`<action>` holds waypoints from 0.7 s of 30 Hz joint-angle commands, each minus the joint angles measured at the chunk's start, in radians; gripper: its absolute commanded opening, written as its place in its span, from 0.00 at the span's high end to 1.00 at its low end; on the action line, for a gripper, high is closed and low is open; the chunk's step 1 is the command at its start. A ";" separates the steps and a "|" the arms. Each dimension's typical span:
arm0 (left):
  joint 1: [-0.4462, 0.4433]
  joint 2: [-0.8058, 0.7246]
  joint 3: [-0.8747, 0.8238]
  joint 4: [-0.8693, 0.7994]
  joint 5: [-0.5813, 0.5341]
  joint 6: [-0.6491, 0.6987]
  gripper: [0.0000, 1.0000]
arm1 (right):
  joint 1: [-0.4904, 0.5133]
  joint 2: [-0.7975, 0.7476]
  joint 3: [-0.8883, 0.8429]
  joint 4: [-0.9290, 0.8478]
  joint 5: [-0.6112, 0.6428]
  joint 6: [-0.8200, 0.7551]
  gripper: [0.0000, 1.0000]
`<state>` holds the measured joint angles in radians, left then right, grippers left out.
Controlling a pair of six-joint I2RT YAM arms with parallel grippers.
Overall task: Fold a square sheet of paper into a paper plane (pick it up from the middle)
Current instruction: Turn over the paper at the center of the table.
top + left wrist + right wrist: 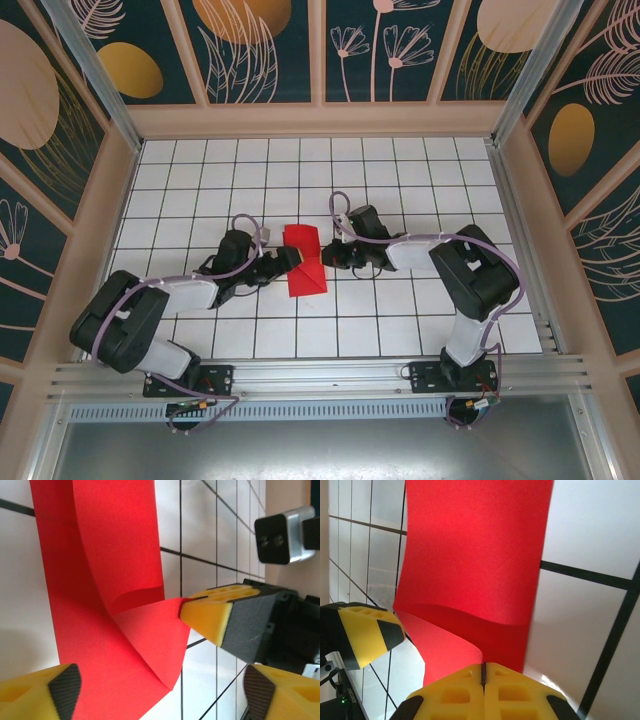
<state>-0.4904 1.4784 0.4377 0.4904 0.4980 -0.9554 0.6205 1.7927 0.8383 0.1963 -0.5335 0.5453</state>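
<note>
The square sheet of paper [303, 262] is bright red and lies folded into a tall strip on the white grid table [400, 180], its middle bulging up. My right gripper [325, 257] is shut on the sheet's right edge at mid-height; in the right wrist view the paper [475, 565] rises from between its closed fingertips [483, 672]. My left gripper [290, 262] stands open at the sheet's left side. In the left wrist view its two fingers straddle a creased corner flap [150, 640], and the right gripper's finger [212, 615] touches that flap's edge. The paper plane is out of view.
Dark patterned walls in beige frames [120, 190] enclose the gridded table on the left, back and right. A metal rail [320, 375] runs along the near edge by the arm bases. Bare tiles lie behind the paper and to both sides.
</note>
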 commanded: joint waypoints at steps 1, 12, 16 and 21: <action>-0.006 0.028 0.037 0.047 0.036 0.006 0.20 | -0.010 -0.028 -0.018 0.044 -0.023 0.021 0.99; -0.007 0.134 0.111 -0.012 0.031 0.081 0.44 | -0.017 -0.044 -0.044 0.048 -0.028 0.034 0.99; -0.006 0.168 0.113 0.049 0.057 0.084 0.49 | -0.018 -0.047 -0.045 0.053 -0.034 0.043 0.98; -0.007 0.195 0.122 0.109 0.081 0.098 0.55 | -0.018 -0.057 -0.045 0.049 -0.037 0.055 0.92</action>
<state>-0.4911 1.6539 0.5354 0.5243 0.5453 -0.8856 0.6083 1.7855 0.8040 0.2150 -0.5510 0.5865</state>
